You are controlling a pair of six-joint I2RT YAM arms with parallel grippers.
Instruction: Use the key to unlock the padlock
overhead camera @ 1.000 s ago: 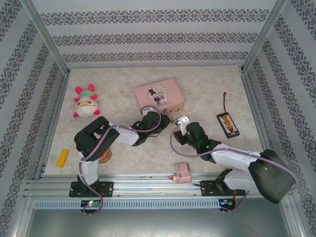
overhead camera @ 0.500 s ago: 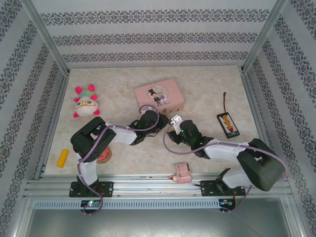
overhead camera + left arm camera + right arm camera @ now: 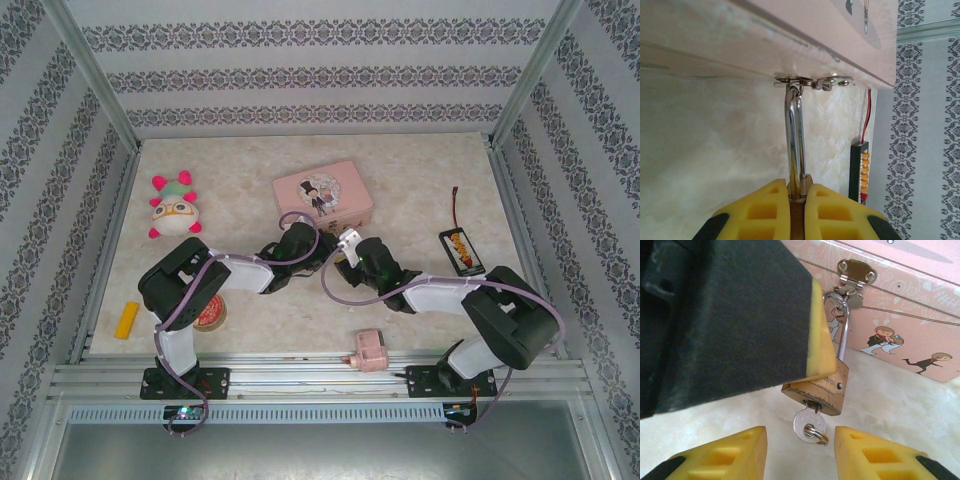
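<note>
You are gripping the padlock (image 3: pixel 819 390) with your left hand (image 3: pixel 796 194), and your right hand (image 3: pixel 799 436) is waiting open around the key (image 3: pixel 809 426).
The padlock is hanging from the hasp (image 3: pixel 856 271) of the pink tin box (image 3: pixel 900 315), its brass body clamped tightly. The key is sitting in the keyhole, between the right fingers, which are touching nothing. Close squarely on the flat key head, then turn gently while the left hand is resisting the twist.
</note>
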